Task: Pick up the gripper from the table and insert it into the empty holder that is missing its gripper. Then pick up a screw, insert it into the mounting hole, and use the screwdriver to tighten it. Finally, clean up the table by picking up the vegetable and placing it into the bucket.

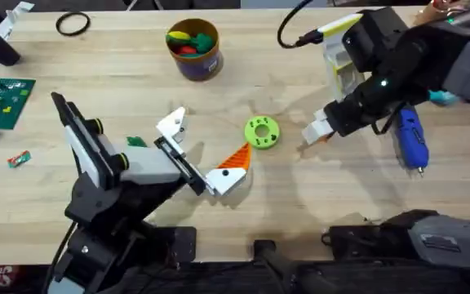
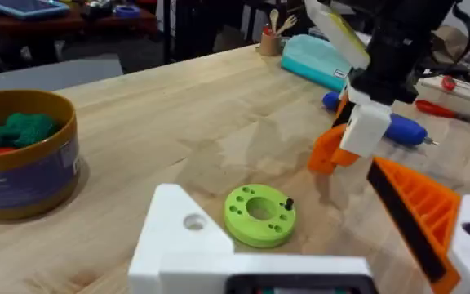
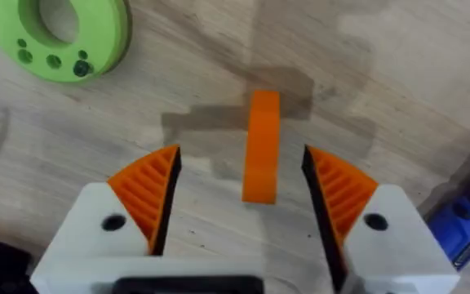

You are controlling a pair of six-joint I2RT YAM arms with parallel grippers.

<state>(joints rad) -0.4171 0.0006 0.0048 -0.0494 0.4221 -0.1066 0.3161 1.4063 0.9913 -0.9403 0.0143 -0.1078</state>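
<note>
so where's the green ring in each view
Overhead: the green ring lies mid-table, between the two grippers.
Left wrist: the ring sits low in the middle, just beyond the white finger.
Right wrist: the ring is in the upper left corner, cut by the edge.
Shared landmark: the blue screwdriver.

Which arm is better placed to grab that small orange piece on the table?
Right: the right gripper hangs directly over the orange piece, jaws open either side. The left gripper sits short of the green ring.
</note>
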